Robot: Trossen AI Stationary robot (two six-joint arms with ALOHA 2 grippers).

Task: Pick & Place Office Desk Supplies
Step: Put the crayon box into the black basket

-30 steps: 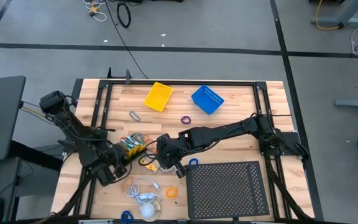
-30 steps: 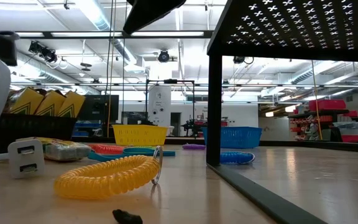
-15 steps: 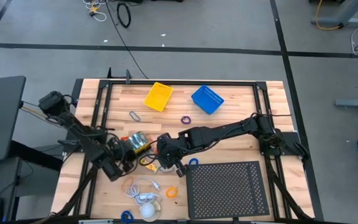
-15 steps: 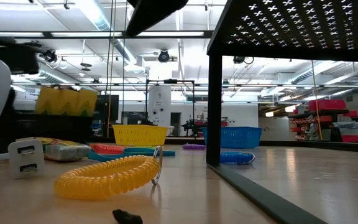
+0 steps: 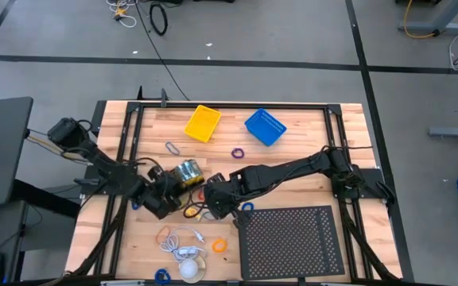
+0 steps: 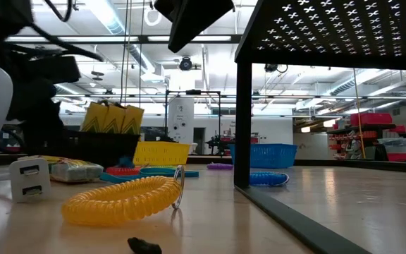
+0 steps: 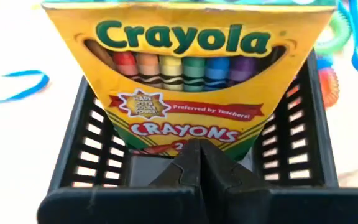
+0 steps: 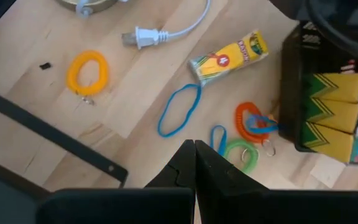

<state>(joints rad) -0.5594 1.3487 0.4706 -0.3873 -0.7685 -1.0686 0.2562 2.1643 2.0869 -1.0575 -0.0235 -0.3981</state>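
My left gripper (image 5: 165,199) is shut on a small black perforated basket (image 7: 86,143). Three yellow-and-green Crayola crayon boxes stand upright in it. In the high view the basket (image 5: 185,173) is left of the table's middle. My right gripper (image 8: 194,155) is shut and touches nothing. It hangs above loose supplies on the table: a small crayon box (image 8: 229,59), a blue loop (image 8: 179,111), an orange coil (image 8: 250,121) and a green coil (image 8: 241,155). My left gripper has its shut fingers (image 7: 219,177) at the middle of the basket's near wall (image 7: 135,171), just past the rim (image 7: 104,202). What lies between the fingers is hidden by them. They slant down from the table's left. Whether the basket is clear of the table, I cannot tell.
A yellow basket (image 5: 203,123) and a blue basket (image 5: 265,127) stand at the far edge. The large black perforated tray (image 5: 293,238) fills the near right. A purple loop (image 5: 237,152), a clip (image 5: 171,148), a yellow coil (image 5: 219,246) and a white cable (image 5: 185,238) lie around.
My left gripper has swung toward the table's right and a little toward the far edge, turning as it went. The black basket with its three crayon boxes has gone along and now sits closer to the table's middle.
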